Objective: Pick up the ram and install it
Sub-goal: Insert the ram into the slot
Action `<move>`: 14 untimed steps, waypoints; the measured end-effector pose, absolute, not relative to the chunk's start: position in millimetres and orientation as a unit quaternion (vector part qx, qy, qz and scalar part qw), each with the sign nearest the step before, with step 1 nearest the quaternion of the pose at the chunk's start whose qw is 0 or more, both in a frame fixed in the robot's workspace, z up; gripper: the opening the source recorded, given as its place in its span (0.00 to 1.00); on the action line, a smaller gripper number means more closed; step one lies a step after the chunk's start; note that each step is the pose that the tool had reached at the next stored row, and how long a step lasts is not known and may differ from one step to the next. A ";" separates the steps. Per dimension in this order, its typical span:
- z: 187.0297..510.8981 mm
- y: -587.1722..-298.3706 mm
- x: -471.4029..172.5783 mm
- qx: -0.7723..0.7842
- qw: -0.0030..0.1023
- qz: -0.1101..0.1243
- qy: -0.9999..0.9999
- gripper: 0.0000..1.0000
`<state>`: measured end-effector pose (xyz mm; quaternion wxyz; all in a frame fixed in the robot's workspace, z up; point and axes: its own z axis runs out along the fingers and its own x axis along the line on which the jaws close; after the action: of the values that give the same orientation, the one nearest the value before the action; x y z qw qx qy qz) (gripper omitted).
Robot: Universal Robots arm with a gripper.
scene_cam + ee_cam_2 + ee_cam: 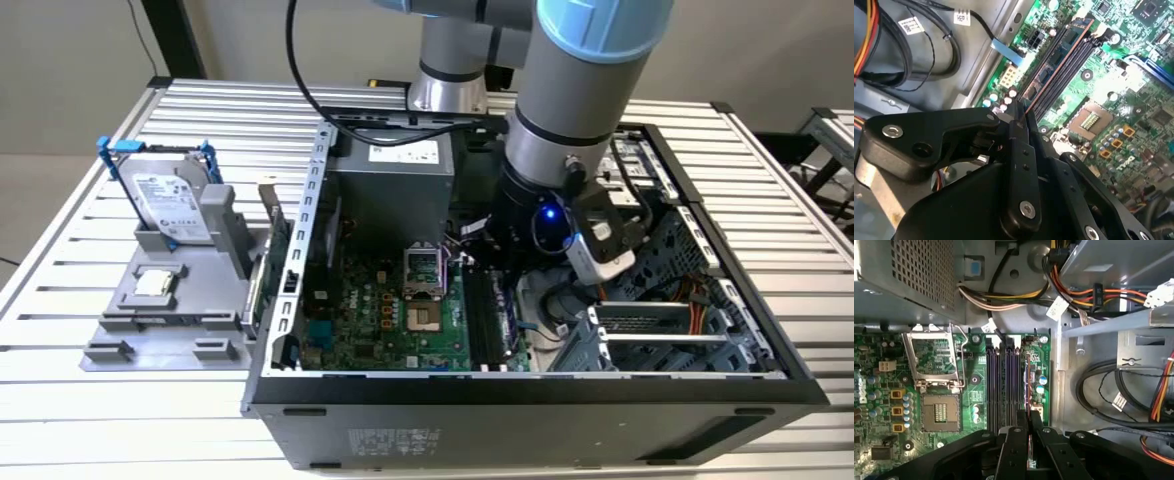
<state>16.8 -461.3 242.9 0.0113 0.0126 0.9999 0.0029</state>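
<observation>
The grey and pale-blue jointed arm [577, 90] comes down steeply from the far side of the scene, its thick silver forearm ending in a black wrist section with a small blue light glowing on it. A pale camera housing sits at the wrist on the exterior view's right. In both wrist views the black two-fingered gripper [1029, 427] points straight ahead, its linkage bars spread wide to either side and its slim black fingers [1019, 145] drawn close together, pinching a thin dark-blue circuit-board stick [1054, 57] edge-on between them.
</observation>
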 end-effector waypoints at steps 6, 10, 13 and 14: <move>234.0 -452.2 14.6 0.012 0.011 0.002 1.000 0.00; 227.5 -448.5 14.4 0.010 0.011 -0.001 1.000 0.00; 226.4 -449.6 14.5 0.010 0.011 -0.004 1.000 0.00; 226.1 -450.7 14.6 0.009 0.011 -0.004 1.000 0.00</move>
<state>14.6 -450.7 226.1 0.0109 0.0094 0.9999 -0.0041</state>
